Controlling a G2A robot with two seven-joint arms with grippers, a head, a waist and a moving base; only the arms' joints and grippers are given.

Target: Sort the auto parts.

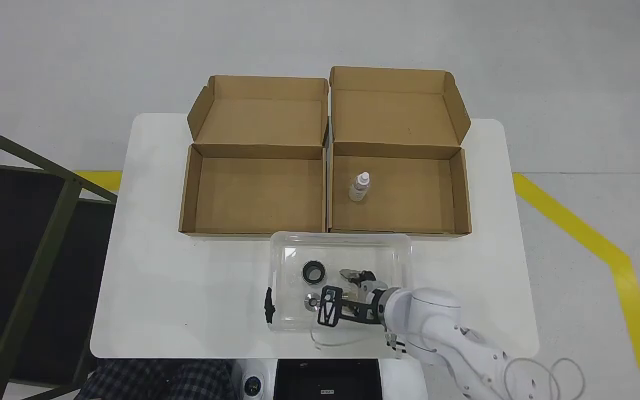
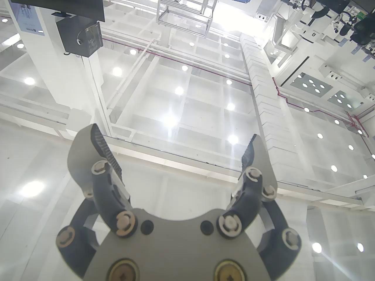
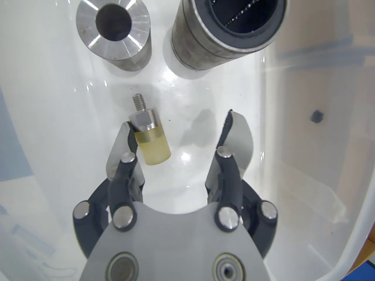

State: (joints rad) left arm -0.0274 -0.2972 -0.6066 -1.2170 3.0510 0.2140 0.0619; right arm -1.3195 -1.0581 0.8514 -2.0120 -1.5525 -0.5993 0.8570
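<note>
A clear plastic bin (image 1: 290,238) sits low in the middle of the top view. Inside stand a shiny steel ring (image 3: 113,27) and a fat dark tube (image 3: 231,18). The right gripper (image 3: 179,122) is wide apart; below it lies a small yellow rubber plug (image 3: 152,141) with a screw tip. The left gripper (image 2: 174,135) is apart, empty.

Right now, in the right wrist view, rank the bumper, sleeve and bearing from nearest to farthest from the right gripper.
1. The bumper: lying below the open fingers of the right gripper.
2. The sleeve and the bearing: side by side beyond the fingertips, too close to call.
</note>
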